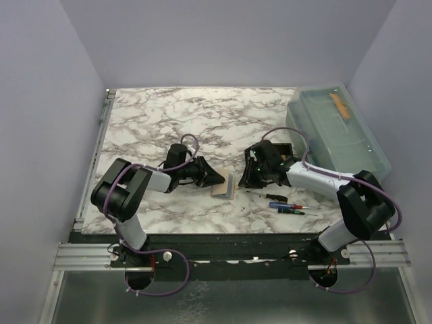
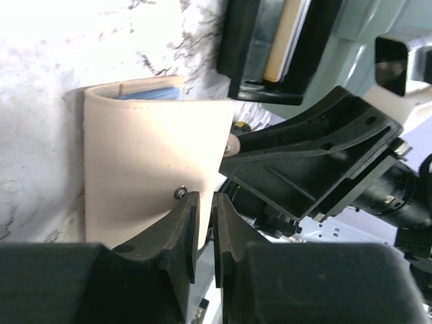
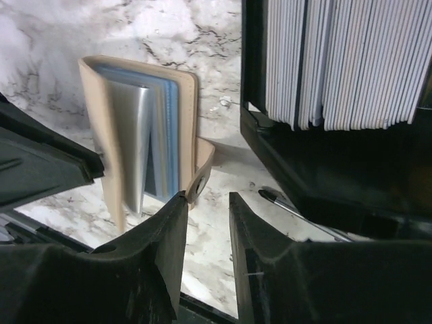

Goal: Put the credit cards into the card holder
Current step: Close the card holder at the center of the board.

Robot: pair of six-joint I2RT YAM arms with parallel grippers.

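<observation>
A beige folding card wallet (image 1: pixel 224 185) with a snap tab lies on the table with its cover partly raised between my grippers. It shows clear sleeves and light blue card edges in the right wrist view (image 3: pixel 145 128), and its cover faces the left wrist camera (image 2: pixel 148 155). A small black tray (image 1: pixel 283 150) behind my right gripper holds an upright stack of white-grey cards (image 3: pixel 344 61) and a tan card (image 2: pixel 283 40). My left gripper (image 1: pixel 217 179) (image 2: pixel 206 196) is almost shut against the wallet's left side, with nothing seen in its thin gap. My right gripper (image 1: pixel 248 177) (image 3: pixel 208 196) is open, its left fingertip at the snap tab.
A large translucent lidded bin (image 1: pixel 341 135) with an orange item inside stands at the back right. Small screwdrivers (image 1: pixel 287 204) lie in front of my right gripper, one showing in the right wrist view (image 3: pixel 290 209). The two grippers are close together.
</observation>
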